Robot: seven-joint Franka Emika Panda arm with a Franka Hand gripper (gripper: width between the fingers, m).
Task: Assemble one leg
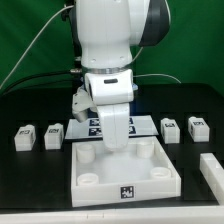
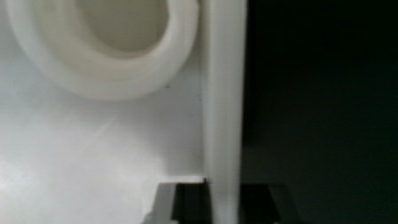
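The large white square panel point(image 1: 125, 172) with round corner sockets lies at the front middle of the table. My gripper point(image 1: 113, 142) reaches straight down onto its far rim. In the wrist view my gripper point(image 2: 224, 192) has one dark finger point(image 2: 185, 205) on each side of the panel's upright rim point(image 2: 222, 100), pressed against it, beside a round socket point(image 2: 103, 45). Four small white legs with tags stand apart from the panel. Two are on the exterior view's left point(image 1: 24, 137) point(image 1: 53, 133) and two on its right point(image 1: 170, 129) point(image 1: 198, 127). None is held.
The marker board point(image 1: 92, 125) lies just behind the panel, partly hidden by the arm. A white bar point(image 1: 212, 170) lies at the exterior view's right front edge. A cable hangs at the back left.
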